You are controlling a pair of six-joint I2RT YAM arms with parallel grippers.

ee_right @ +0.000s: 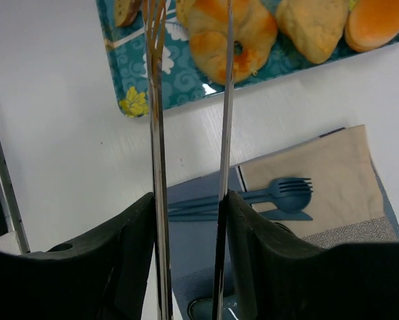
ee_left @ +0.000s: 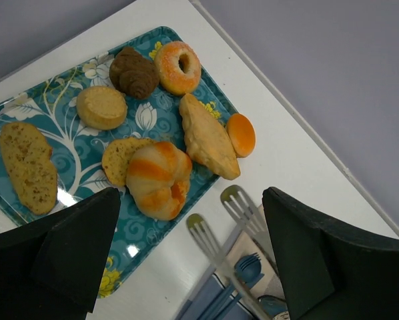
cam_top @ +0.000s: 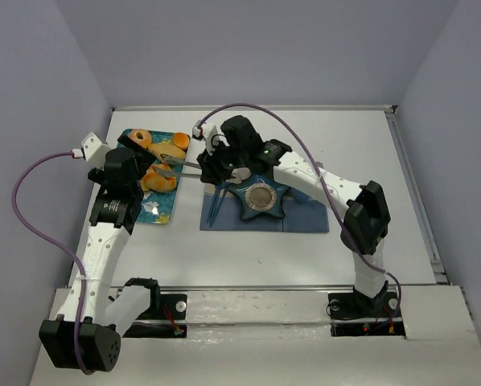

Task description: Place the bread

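Bread (ee_left: 158,179) lies on the tray (ee_left: 66,143); your right fingers (ee_right: 266,267) clamp tongs (ee_right: 156,133) (tips just beside it), left fingers (ee_left: 306,253) spread wide, empty.

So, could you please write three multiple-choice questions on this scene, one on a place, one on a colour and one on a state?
1. Where does the bread lie?
A. on the star-shaped plate
B. on the teal tray
C. on the placemat

2. What colour is the fork?
A. blue
B. red
C. white

3. How is the left tool?
A. shut on the bread
B. shut on a doughnut
C. open and empty

Answers:
1 B: the bread rests on the tray among the other pastries.
2 A: the fork is plainly blue in both wrist views.
3 C: its fingers stand wide apart with nothing between them, while the tongs are clamped in the right tool.
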